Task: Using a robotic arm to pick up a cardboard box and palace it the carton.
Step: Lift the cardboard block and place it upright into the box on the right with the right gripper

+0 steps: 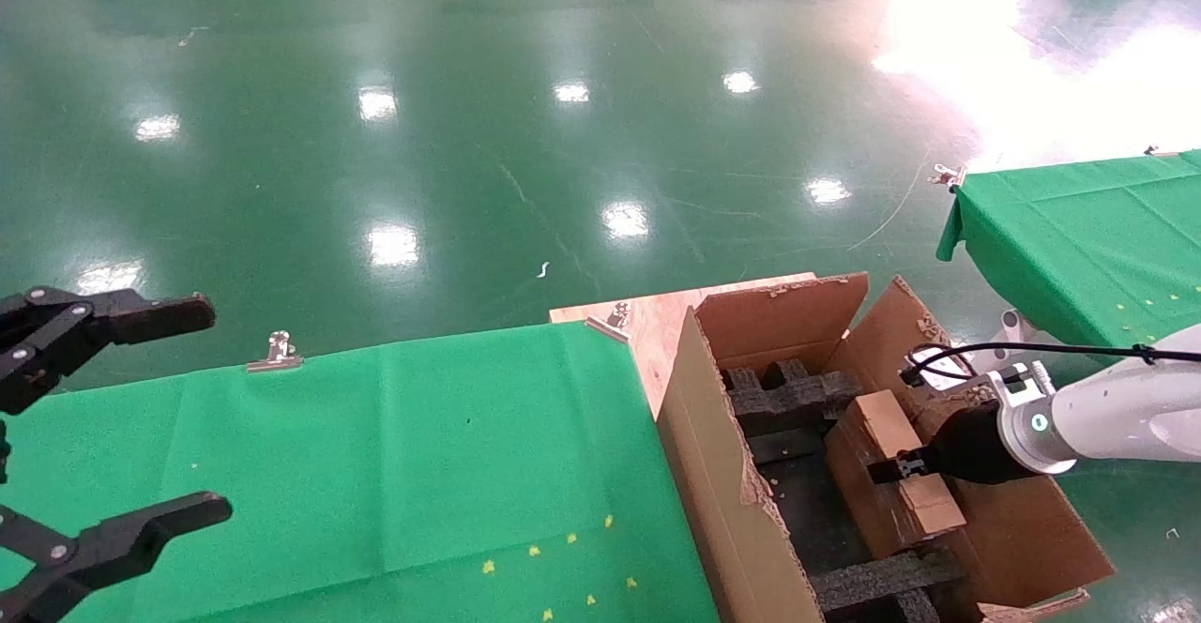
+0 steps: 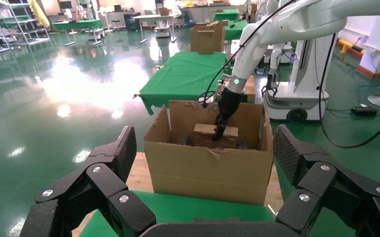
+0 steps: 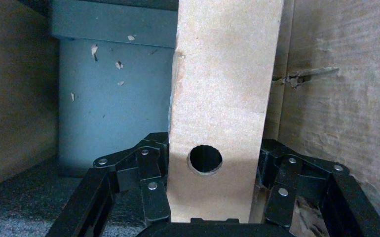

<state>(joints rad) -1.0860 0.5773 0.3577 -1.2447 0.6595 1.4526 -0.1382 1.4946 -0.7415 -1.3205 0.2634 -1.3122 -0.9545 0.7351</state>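
Note:
The small cardboard box (image 1: 891, 473) stands on its narrow side inside the large torn-flap carton (image 1: 713, 473), close to the carton's right wall. My right gripper (image 1: 891, 468), on the white robotic arm (image 1: 1117, 417), is shut on the box from above. In the right wrist view the box (image 3: 222, 98) shows its round hole between the fingers (image 3: 153, 168) of the right gripper (image 3: 213, 187). Black foam blocks (image 1: 788, 398) line the carton's floor. My left gripper (image 1: 218, 405) is open and empty over the green table at far left. The left wrist view shows the left gripper (image 2: 208, 158), the carton (image 2: 208, 173) and the box (image 2: 205, 136).
A green-clothed table (image 1: 375, 473) adjoins the carton's left wall, with a wooden board (image 1: 657, 323) and metal clips (image 1: 277, 351) at its far edge. A second green table (image 1: 1079, 248) stands at the right. A foam block (image 3: 114, 98) lies beside the held box.

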